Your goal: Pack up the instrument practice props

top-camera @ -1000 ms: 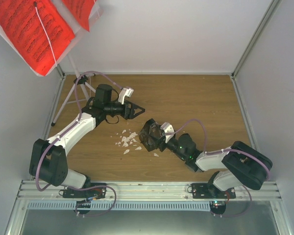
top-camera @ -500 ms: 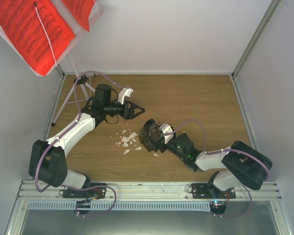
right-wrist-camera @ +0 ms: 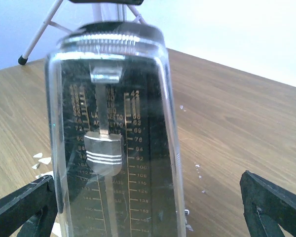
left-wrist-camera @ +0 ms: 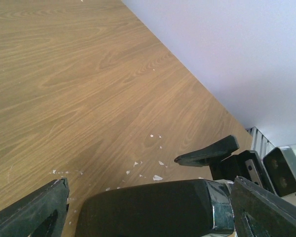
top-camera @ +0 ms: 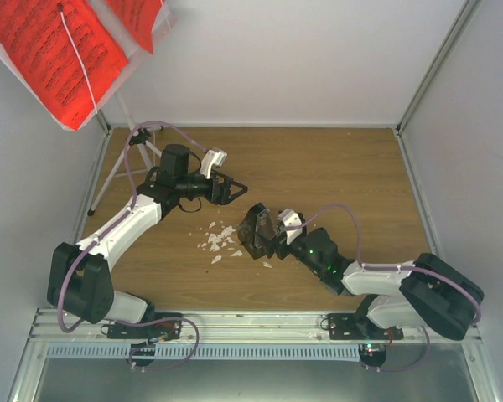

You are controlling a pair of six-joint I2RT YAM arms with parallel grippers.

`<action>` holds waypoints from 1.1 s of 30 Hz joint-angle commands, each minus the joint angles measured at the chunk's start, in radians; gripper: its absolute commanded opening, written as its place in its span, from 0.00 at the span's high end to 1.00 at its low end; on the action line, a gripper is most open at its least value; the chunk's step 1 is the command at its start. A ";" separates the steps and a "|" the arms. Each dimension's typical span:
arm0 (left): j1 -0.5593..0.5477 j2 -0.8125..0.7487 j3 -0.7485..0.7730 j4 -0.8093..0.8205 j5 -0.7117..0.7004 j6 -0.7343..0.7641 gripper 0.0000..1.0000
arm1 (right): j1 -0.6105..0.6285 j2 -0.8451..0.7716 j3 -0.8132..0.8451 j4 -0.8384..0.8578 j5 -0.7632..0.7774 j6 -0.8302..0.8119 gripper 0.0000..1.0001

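My right pincer (right-wrist-camera: 147, 177) gaping either side of the metronome (right-wrist-camera: 113, 148), not gripping it, scale reading 69, 76, 84, 92, left pincer (top-camera: 237, 194) spread, empty.

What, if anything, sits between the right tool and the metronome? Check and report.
Nothing visible does. The right tool stands open, one finger on either side of the metronome, with a clear gap only on the right side. The white crumbs lie flat on the wood beside it and block nothing.
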 commanded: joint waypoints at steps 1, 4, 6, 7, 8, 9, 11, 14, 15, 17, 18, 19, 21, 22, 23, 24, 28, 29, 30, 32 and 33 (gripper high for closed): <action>0.009 -0.033 -0.016 0.017 -0.023 0.025 0.09 | 0.009 -0.070 -0.020 -0.044 0.030 0.002 0.00; 0.009 -0.039 -0.026 0.026 -0.016 0.027 0.08 | 0.009 -0.144 -0.036 -0.091 0.062 0.013 0.00; 0.008 -0.042 -0.029 0.033 -0.011 0.026 0.07 | 0.009 -0.202 -0.039 -0.152 0.083 0.028 0.00; 0.008 -0.043 -0.031 0.034 -0.010 0.027 0.06 | 0.009 -0.232 -0.039 -0.181 0.091 0.033 0.00; 0.008 -0.044 -0.031 0.035 -0.007 0.027 0.06 | 0.009 -0.264 -0.037 -0.213 0.102 0.041 0.00; 0.008 -0.046 -0.031 0.037 -0.004 0.028 0.06 | 0.008 -0.296 -0.035 -0.243 0.114 0.047 0.00; 0.008 -0.047 -0.033 0.043 0.008 0.029 0.06 | 0.007 -0.352 -0.030 -0.303 0.140 0.058 0.01; 0.007 -0.057 -0.039 0.054 0.023 0.034 0.06 | -0.002 -0.414 -0.013 -0.403 0.176 0.086 0.00; 0.007 -0.063 -0.041 0.058 0.025 0.038 0.06 | -0.007 -0.432 -0.005 -0.434 0.185 0.098 0.00; 0.003 -0.074 -0.043 0.060 0.026 0.046 0.07 | -0.018 -0.448 0.016 -0.498 0.213 0.133 0.00; -0.003 -0.082 -0.044 0.059 0.019 0.052 0.10 | -0.028 -0.452 0.025 -0.530 0.224 0.151 0.00; -0.011 -0.091 -0.045 0.056 -0.001 0.058 0.11 | -0.038 -0.455 0.036 -0.556 0.231 0.169 0.00; -0.039 -0.113 -0.045 0.042 -0.058 0.081 0.13 | -0.066 -0.452 0.053 -0.602 0.226 0.195 0.00; -0.060 -0.123 -0.043 0.029 -0.097 0.094 0.13 | -0.083 -0.446 0.062 -0.620 0.215 0.200 0.00; -0.084 -0.133 -0.041 0.011 -0.141 0.105 0.13 | -0.103 -0.439 0.070 -0.642 0.204 0.210 0.00; -0.111 -0.138 -0.037 -0.003 -0.179 0.113 0.13 | -0.123 -0.430 0.080 -0.663 0.199 0.221 0.00; -0.210 -0.147 -0.029 -0.037 -0.313 0.122 0.13 | -0.215 -0.415 0.094 -0.714 0.133 0.254 0.00; -0.241 -0.145 -0.025 -0.045 -0.341 0.122 0.13 | -0.231 -0.420 0.091 -0.717 0.115 0.260 0.00; -0.259 -0.145 -0.023 -0.050 -0.367 0.121 0.14 | -0.246 -0.427 0.087 -0.717 0.101 0.266 0.00; -0.291 -0.142 -0.022 -0.054 -0.412 0.113 0.14 | -0.267 -0.447 0.076 -0.717 0.081 0.275 0.00; -0.303 -0.140 -0.020 -0.056 -0.430 0.109 0.14 | -0.273 -0.459 0.071 -0.719 0.072 0.279 0.00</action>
